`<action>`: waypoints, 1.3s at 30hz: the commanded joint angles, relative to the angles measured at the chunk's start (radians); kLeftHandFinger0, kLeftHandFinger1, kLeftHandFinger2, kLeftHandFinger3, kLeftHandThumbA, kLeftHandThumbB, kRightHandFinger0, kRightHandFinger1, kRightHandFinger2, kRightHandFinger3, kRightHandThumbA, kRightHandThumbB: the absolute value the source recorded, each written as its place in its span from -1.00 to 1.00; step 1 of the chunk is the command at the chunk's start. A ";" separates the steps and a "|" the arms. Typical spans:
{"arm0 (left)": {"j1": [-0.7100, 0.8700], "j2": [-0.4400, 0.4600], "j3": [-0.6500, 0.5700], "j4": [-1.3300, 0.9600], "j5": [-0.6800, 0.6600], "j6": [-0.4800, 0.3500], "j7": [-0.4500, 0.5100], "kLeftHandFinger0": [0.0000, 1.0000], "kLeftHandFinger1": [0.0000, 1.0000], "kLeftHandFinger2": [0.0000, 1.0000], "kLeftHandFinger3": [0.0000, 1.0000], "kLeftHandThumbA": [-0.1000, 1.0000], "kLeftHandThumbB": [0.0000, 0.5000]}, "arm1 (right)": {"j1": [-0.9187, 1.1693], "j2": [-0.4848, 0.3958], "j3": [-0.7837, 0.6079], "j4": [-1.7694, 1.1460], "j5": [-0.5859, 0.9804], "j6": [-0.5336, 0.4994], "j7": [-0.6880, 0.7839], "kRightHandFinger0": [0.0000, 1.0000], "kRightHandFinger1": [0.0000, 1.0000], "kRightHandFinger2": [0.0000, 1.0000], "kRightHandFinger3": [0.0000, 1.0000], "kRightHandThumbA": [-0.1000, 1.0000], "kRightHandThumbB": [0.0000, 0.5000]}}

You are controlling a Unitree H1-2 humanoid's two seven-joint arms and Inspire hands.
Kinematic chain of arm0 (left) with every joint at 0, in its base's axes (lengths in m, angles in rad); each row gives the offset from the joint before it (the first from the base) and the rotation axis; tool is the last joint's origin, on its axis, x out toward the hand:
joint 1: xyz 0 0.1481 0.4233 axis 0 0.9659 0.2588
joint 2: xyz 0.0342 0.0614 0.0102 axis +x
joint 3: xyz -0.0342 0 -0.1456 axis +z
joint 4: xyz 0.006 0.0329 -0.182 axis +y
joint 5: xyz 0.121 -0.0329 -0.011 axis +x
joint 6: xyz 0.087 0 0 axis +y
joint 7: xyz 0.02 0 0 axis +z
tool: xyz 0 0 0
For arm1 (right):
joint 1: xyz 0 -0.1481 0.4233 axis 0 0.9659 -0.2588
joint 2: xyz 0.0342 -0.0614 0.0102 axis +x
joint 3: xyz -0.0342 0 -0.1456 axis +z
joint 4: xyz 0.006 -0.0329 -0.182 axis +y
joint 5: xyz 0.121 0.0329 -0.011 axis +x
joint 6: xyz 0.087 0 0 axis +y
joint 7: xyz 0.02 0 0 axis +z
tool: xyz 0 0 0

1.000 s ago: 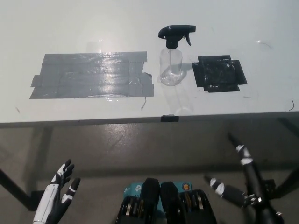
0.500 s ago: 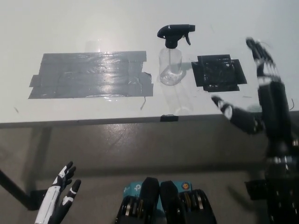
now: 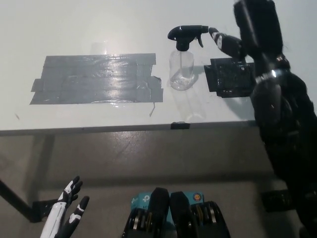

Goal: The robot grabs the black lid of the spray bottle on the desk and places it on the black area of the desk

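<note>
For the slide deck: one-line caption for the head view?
Black right hand reaches across the desk toward the spray bottle and its black lid; white left hand hangs low.

A lab or test room: a bare white desk [image 3: 99,20] with grey tape [image 3: 96,79] and black tape [image 3: 230,77] marking zones.

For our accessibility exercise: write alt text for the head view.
A black right hand reaches over a white desk toward the black lid of a clear spray bottle, beside a black square and grey tape patch. The white left hand hangs low.
</note>
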 commanded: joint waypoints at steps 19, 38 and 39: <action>-0.004 0.010 -0.007 -0.039 0.037 -0.024 0.002 1.00 1.00 1.00 1.00 0.84 -0.25 | -0.250 0.043 0.109 0.408 -0.017 0.075 -0.093 1.00 1.00 1.00 1.00 0.75 0.53; -0.021 0.013 -0.004 -0.039 0.026 -0.011 -0.006 1.00 1.00 1.00 1.00 0.85 -0.19 | -0.324 0.057 0.139 0.609 0.002 0.086 -0.140 1.00 1.00 1.00 1.00 0.76 0.50; -0.019 0.012 -0.004 -0.040 0.025 -0.011 -0.006 1.00 1.00 1.00 1.00 0.85 -0.19 | -0.325 0.056 0.146 0.618 0.000 0.085 -0.142 1.00 1.00 1.00 1.00 0.76 0.50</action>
